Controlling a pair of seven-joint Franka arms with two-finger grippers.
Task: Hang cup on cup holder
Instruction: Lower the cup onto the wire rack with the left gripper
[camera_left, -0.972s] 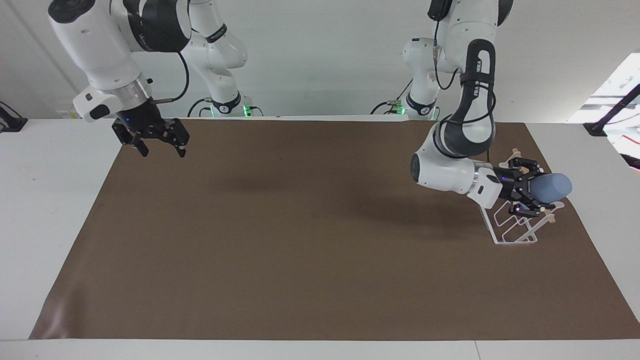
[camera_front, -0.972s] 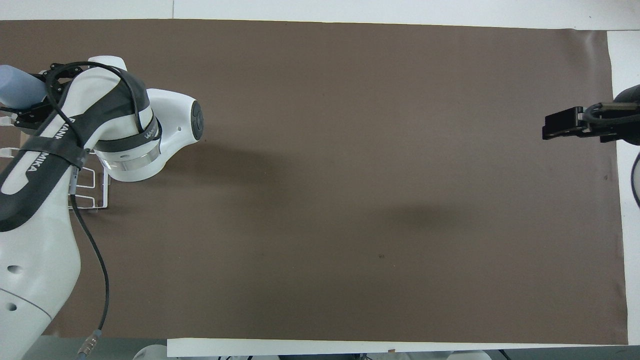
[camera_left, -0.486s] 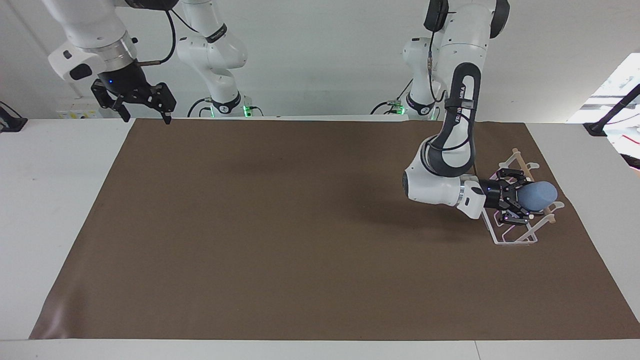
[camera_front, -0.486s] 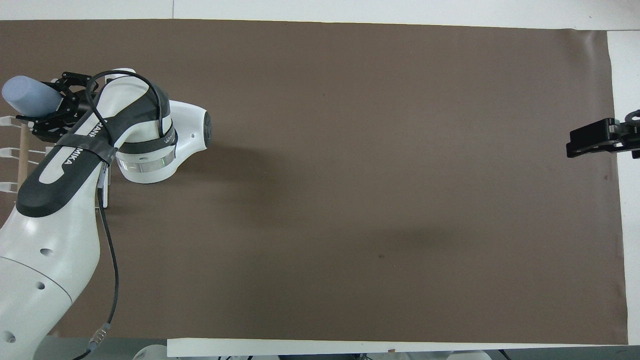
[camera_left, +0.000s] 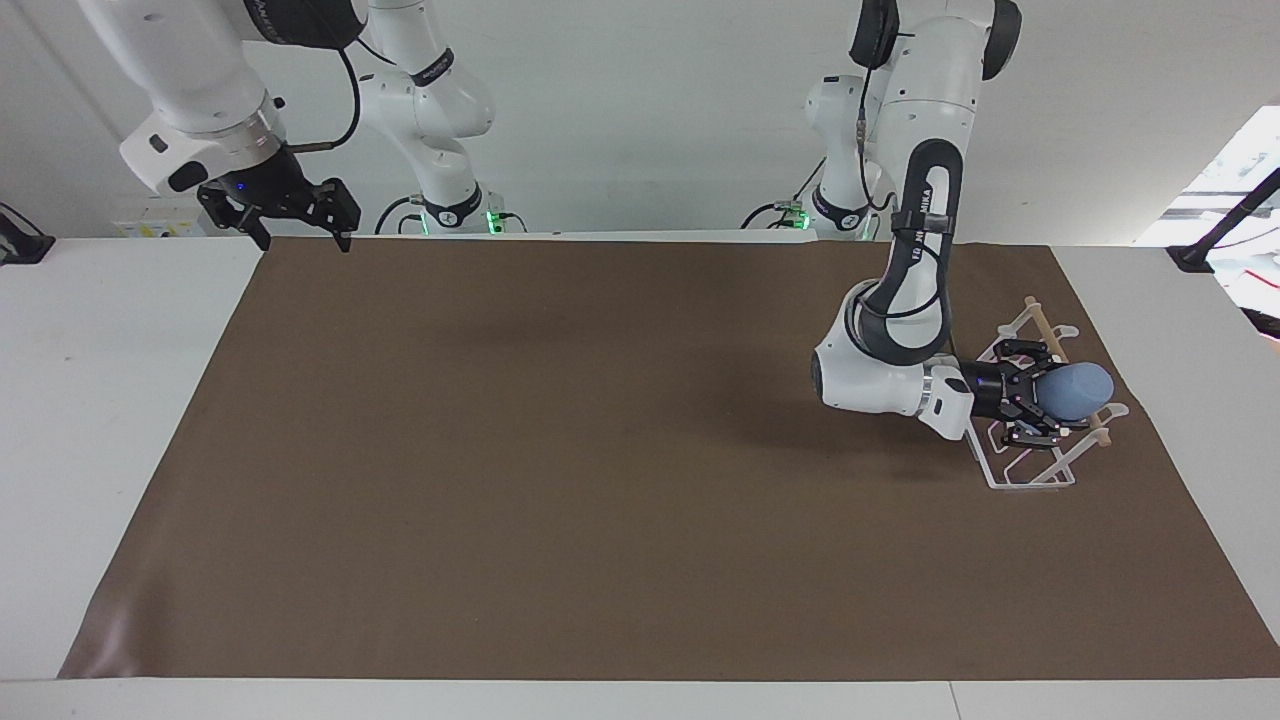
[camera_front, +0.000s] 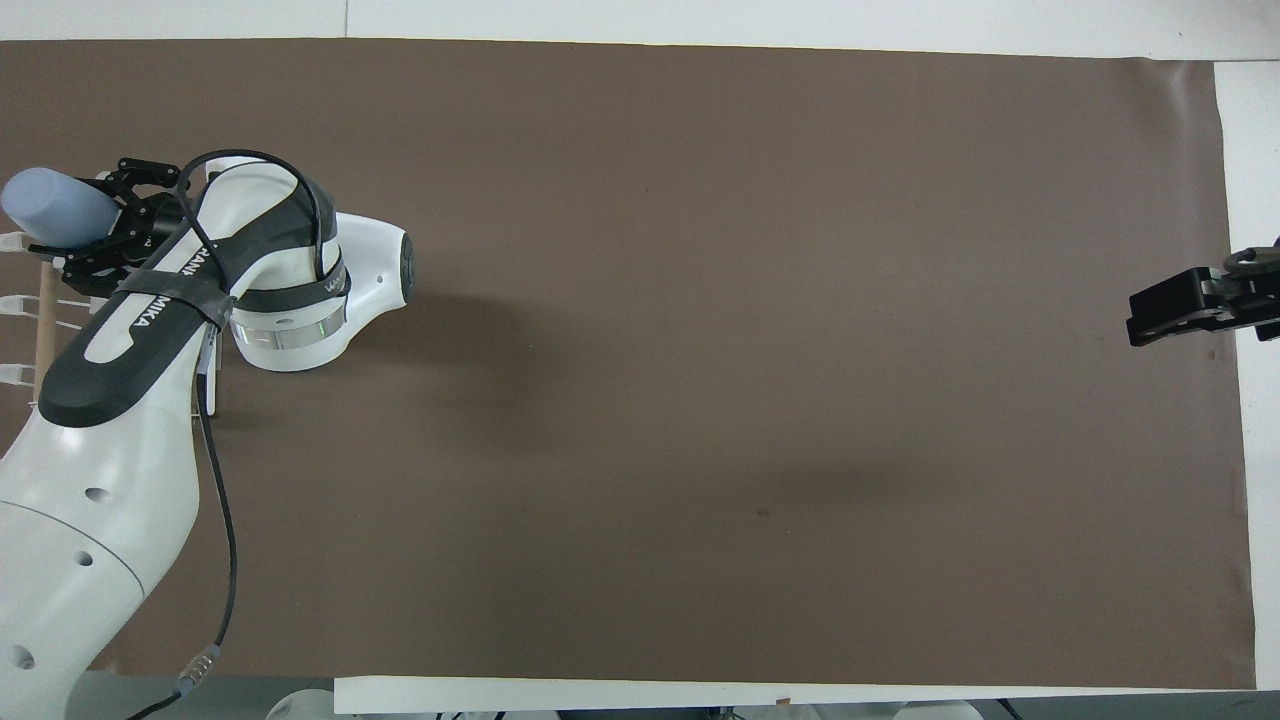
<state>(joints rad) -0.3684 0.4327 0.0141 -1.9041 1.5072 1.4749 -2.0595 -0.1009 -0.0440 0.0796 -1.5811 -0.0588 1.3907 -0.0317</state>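
The light blue cup (camera_left: 1078, 390) lies on its side in my left gripper (camera_left: 1048, 396), which is shut on its rim end. It hangs just over the prongs of the white wire cup holder (camera_left: 1030, 478), close to the wooden rod (camera_left: 1040, 325); I cannot tell whether it touches a prong. The overhead view shows the cup (camera_front: 48, 208), the left gripper (camera_front: 92, 225) and the rod (camera_front: 45, 320), with the arm hiding most of the rack. My right gripper (camera_left: 292, 225) waits open and empty, high over the mat's edge at the right arm's end, and also shows in the overhead view (camera_front: 1170, 312).
A brown mat (camera_left: 600, 480) covers most of the white table (camera_left: 90, 400). The cup holder stands on the mat at the left arm's end.
The left gripper has come lower and closer over the rack with the cup. The right gripper rose and drew back toward its base, then settled slightly.
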